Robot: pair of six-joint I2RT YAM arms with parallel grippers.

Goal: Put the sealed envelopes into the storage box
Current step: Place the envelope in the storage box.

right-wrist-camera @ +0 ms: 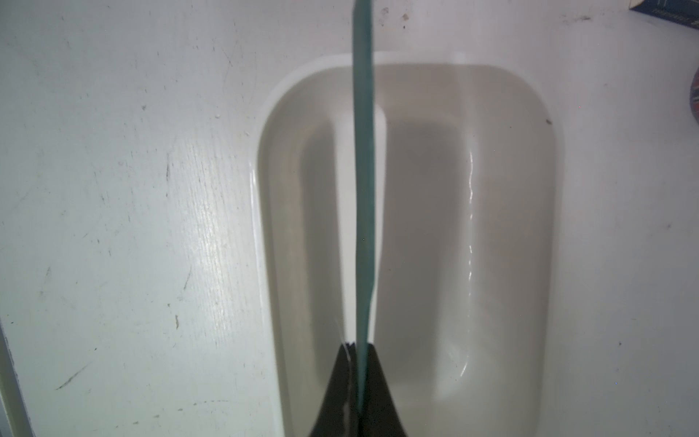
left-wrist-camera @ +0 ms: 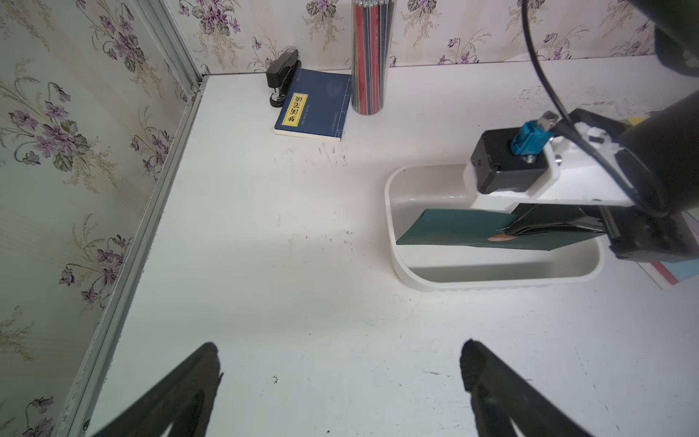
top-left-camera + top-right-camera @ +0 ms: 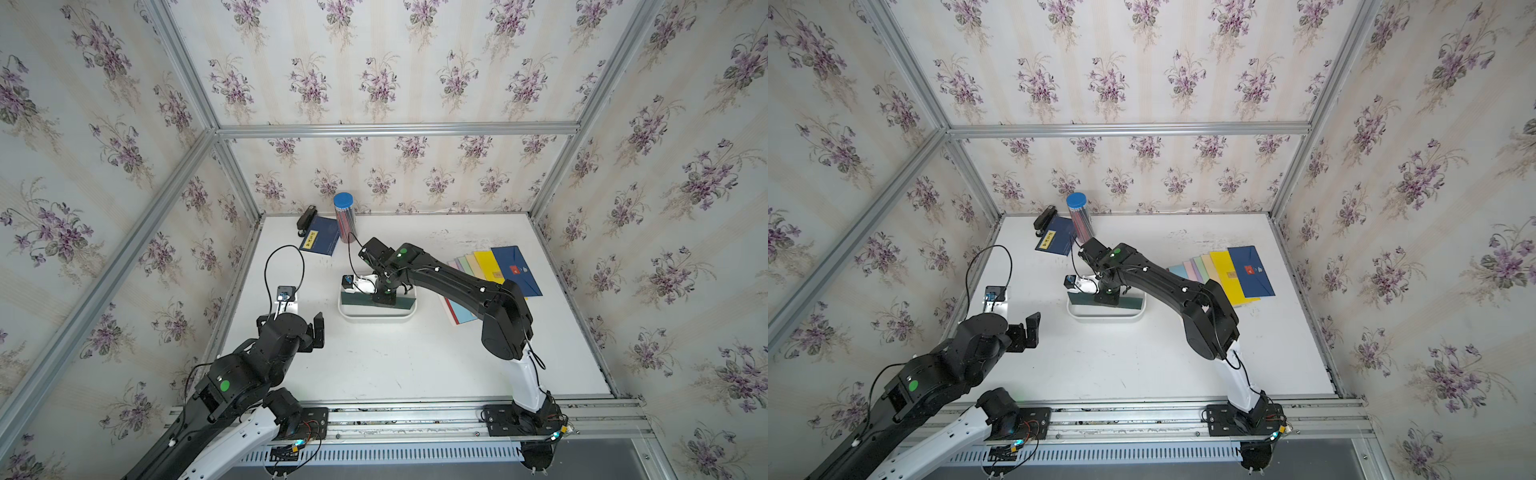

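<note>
My right gripper (image 3: 384,300) (image 1: 359,346) is shut on a dark green sealed envelope (image 3: 357,300) (image 2: 454,230). I see it edge-on in the right wrist view, as the envelope's thin edge (image 1: 364,189). It hangs lengthwise over the white storage box (image 3: 376,319) (image 3: 1104,319) (image 2: 491,282) (image 1: 510,189), with its lower part inside the walls. I cannot tell whether it touches the floor of the box. Several more sealed envelopes lie fanned at the right, with a blue one (image 3: 515,270) (image 3: 1250,270) on top and a yellow one (image 3: 488,266) beside it. My left gripper (image 3: 312,332) (image 2: 340,363) hovers open and empty left of the box.
A navy booklet with a yellow label (image 3: 320,241) (image 2: 314,106), a black stapler (image 3: 306,218) and a blue-lidded pencil tube (image 3: 345,218) stand at the back left. A light blue and a red envelope (image 3: 461,311) lie under my right arm. Aluminium frame rails border the table.
</note>
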